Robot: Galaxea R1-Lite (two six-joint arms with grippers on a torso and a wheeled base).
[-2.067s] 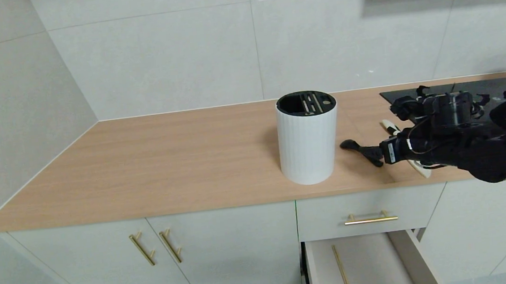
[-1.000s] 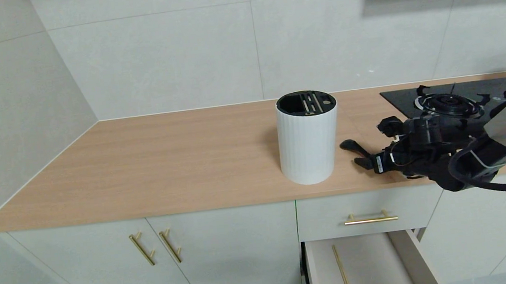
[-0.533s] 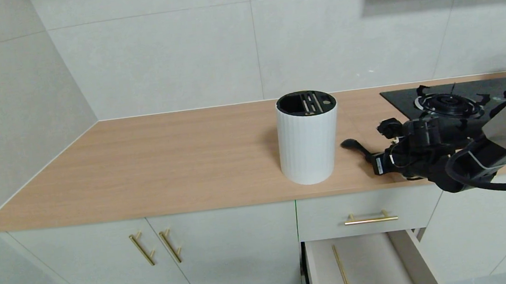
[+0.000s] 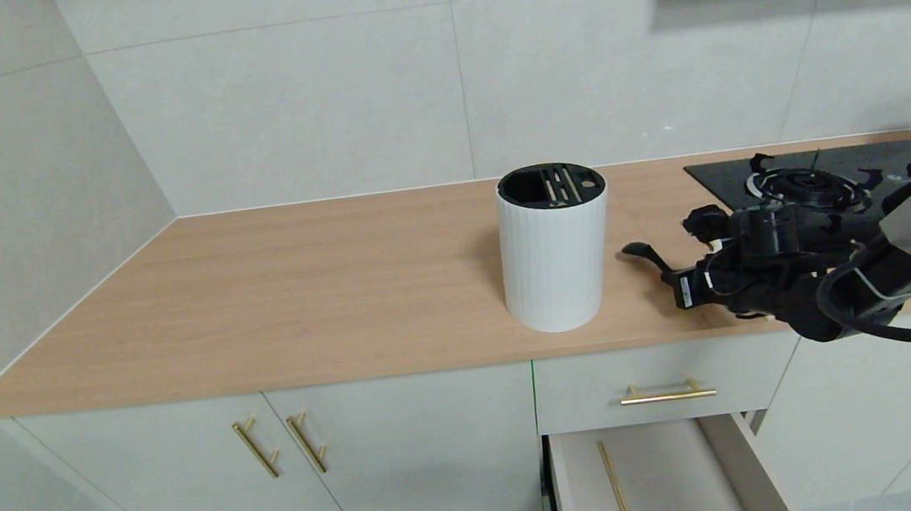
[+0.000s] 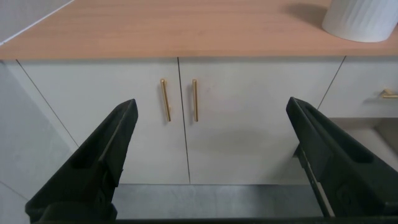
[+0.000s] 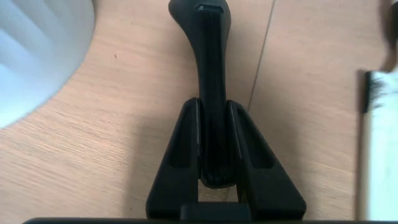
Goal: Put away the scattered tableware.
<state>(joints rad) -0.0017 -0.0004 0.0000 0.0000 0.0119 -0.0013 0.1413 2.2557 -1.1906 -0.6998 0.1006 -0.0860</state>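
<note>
A black-handled utensil [image 4: 640,253] lies on the wooden counter [image 4: 298,289], just right of the white ribbed holder [image 4: 555,253] with its slotted black top. My right gripper [image 4: 672,277] is shut on this handle; in the right wrist view both fingers of the gripper [image 6: 213,109] press its sides while the rounded end of the utensil [image 6: 208,37] points away, the holder [image 6: 37,50] close beside it. A white-handled utensil [image 6: 378,137] lies near it on the counter. My left gripper [image 5: 211,109] hangs open below counter height, facing the cabinet doors, with the holder [image 5: 364,18] above.
A black gas hob [image 4: 811,176] sits at the counter's right end behind my right arm. Below the counter an open drawer [image 4: 723,464] holds a chopstick [image 4: 615,484]. Cabinet doors with gold handles [image 5: 180,99] face the left gripper. The counter's left half is bare.
My right gripper came down onto the black handle and shut on it. Over the last half second the handle's free end has shifted slightly up and to the right.
</note>
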